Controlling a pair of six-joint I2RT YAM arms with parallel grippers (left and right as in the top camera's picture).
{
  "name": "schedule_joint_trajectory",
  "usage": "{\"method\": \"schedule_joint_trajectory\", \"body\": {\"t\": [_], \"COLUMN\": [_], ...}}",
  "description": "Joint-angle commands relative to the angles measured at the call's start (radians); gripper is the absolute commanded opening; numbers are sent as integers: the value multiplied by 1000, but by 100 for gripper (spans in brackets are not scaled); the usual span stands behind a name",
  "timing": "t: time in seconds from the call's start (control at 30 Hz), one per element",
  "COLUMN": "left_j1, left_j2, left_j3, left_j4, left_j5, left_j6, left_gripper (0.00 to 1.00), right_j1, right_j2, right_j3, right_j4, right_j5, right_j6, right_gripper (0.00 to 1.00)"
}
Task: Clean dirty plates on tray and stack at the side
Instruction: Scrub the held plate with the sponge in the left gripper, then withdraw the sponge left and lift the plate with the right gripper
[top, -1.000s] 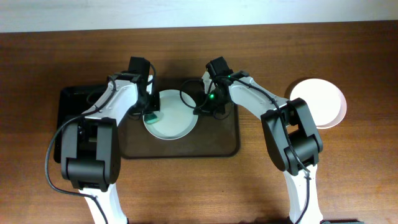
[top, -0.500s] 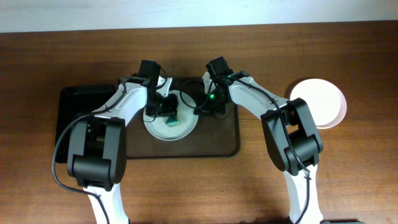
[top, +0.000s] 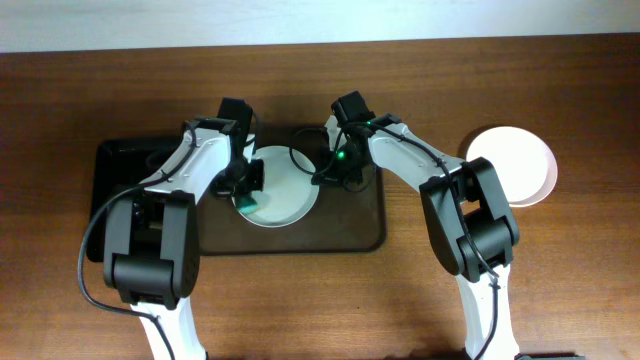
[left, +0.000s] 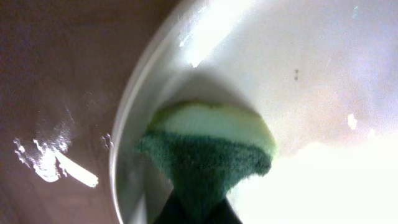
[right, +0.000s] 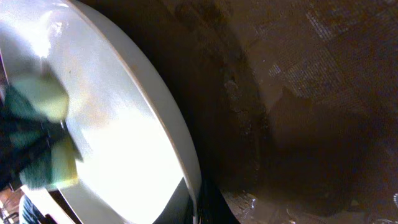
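Note:
A pale mint plate (top: 288, 188) lies on the dark brown tray (top: 340, 225). My left gripper (top: 247, 190) is shut on a green and yellow sponge (top: 247, 205) and presses it on the plate's left inner side. In the left wrist view the sponge (left: 208, 149) sits against the plate's inner wall (left: 298, 74), with the gripper (left: 196, 214) just below it. My right gripper (top: 331, 172) is shut on the plate's right rim. The right wrist view shows that rim (right: 163, 118) running into the gripper (right: 199, 211), with the sponge (right: 38, 130) at the far side. Two white plates (top: 515, 165) are stacked on the table to the right.
A smaller black tray (top: 115, 175) lies left of the brown tray, partly under my left arm. The brown tray's floor (right: 298, 124) is bare to the right of the plate. The table's far edge meets a white wall.
My left gripper swept the sponge right to the plate's middle, then back to its lower left side. The right gripper and the plate have not moved.

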Motion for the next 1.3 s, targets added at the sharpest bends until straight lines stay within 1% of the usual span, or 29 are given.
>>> {"method": "schedule_joint_trajectory", "body": {"t": [0.0, 0.03, 0.1, 0.23, 0.33, 0.4, 0.43, 0.5, 0.53, 0.67, 0.73, 0.8, 0.87, 0.9, 0.97, 1.03, 1.1, 1.13, 1.2, 1.27], "left_j1": [3, 3, 3, 4, 4, 4, 4, 4, 4, 4, 8, 15, 24, 25, 29, 43, 56, 60, 77, 90], "left_j2": [73, 73, 73, 73, 73, 73, 73, 73, 73, 73, 73, 66, 43, 33, 21, 20, 20, 20, 24, 29], "left_j3": [-61, -61, -61, -61, -62, -62, -62, -62, -62, -62, -38, 30, 191, 268, 443, 614, 694, 702, 700, 694], "left_j4": [-43, -5, 64, 239, 337, 351, 343, 272, 192, 13, -95, -166, -243, -277, -351, -411, -423, -419, -415, -414], "left_j5": [217, 312, 385, 373, 232, 29, -23, -96, -127, -115, -10, 105, 257, 291, 302, 301, 301, 301, 300, 262], "left_j6": [57, 100, 134, 134, 121, 23, -1, -5, -5, -4, 25, 71, 161, 190, 214, 221, 221, 221, 221, 220], "left_gripper": [0, 0, 0, 0, 1, 1, 1, 0, 1, 1, 0, 0, 0, 0, 0, 1, 0, 1, 0, 1], "right_j1": [-11, -11, -11, -11, -11, -11, -11, -11, -11, -10, -11, -11, -14, -16, -22, -22, -22, -22, -21, -15], "right_j2": [24, 24, 24, 24, 24, 24, 24, 24, 24, 24, 24, 24, 22, 21, -5, -56, -122, -149, -246, -325], "right_j3": [-19, -19, -19, -19, -19, -19, -19, -19, -19, -19, -19, -19, -18, -18, -18, -14, -14, -14, -14, -14], "right_j4": [-4, -4, -4, -4, -4, -4, -4, -5, -5, -9, -34, -43, -50, -50, -59, -101, -154, -175, -241, -278], "right_j5": [13, 13, 13, 13, 13, 13, 13, 14, 13, 13, 13, 13, 15, 19, 41, 139, 256, 294, 448, 580], "right_j6": [3, 3, 3, -1, -1, -1, -1, -4, -4, -4, -4, -28, -49, -49, -63, -72, -75, -75, -75, -74], "right_gripper": [4, 4, 4, 4, 4, 4, 4, 4, 4, 4, 4, 4, 4, 4, 4, 4, 4, 4, 4, 4]}}
